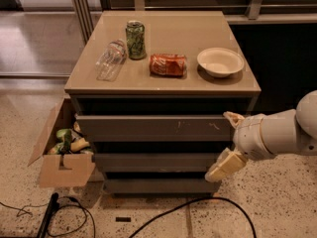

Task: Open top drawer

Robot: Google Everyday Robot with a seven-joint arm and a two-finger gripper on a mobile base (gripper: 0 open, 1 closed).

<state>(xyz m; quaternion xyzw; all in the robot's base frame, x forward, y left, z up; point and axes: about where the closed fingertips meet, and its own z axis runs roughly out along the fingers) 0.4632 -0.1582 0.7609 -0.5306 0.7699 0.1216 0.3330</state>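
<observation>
Speckled floor point(277, 217), cabinet top point(168, 90) carries a green can point(135, 39), plastic bottle point(111, 58) and bowl point(220, 62). Top drawer point(148, 128) sits directly beneath. Your gripper point(220, 145) is spread wide at its right end. A handle-less front means fingers may slip, and an off-centre pull could jam it.

Gripper parked at the drawer unit's right edge

The gripper point(229, 142) sits at about 4 o'clock in the shot, fingers spread wide, one tip by the top drawer point(153, 128)'s right end, the other lower down. On the cabinet top point(163, 86): green can point(135, 39) at 12, clear bottle point(110, 59) lying at 10, red can point(168, 64) in the middle, white bowl point(220, 62) at 2. Cardboard box point(62, 157) at 8 on the floor.
</observation>
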